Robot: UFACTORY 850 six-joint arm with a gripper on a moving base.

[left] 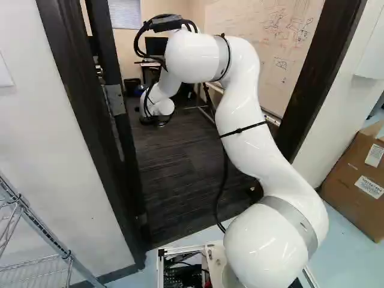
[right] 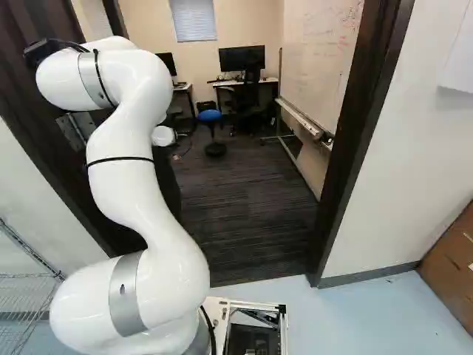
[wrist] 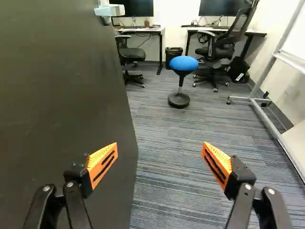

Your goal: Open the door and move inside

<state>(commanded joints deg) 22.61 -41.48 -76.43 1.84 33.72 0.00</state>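
Door, a dark flat panel (left: 117,138), stands open at the left of the left base view. White jointed arm (left: 243,129) reaches through the dark-framed doorway. End effector (wrist: 159,164), black with orange pads (wrist: 102,164), released: fingers wide apart, nothing between them. Door face lies close along its left finger; contact cannot be told. Blue-topped round stool (wrist: 183,63) on grey striped carpet (wrist: 167,138), well ahead; whiteboard (left: 270,48), upper right of the left base view.

Stool (wrist: 183,63) sits in front of the two desks (wrist: 257,33), each with a monitor (right: 242,58) on it. Whiteboard's (right: 318,66) right of them in the right base view
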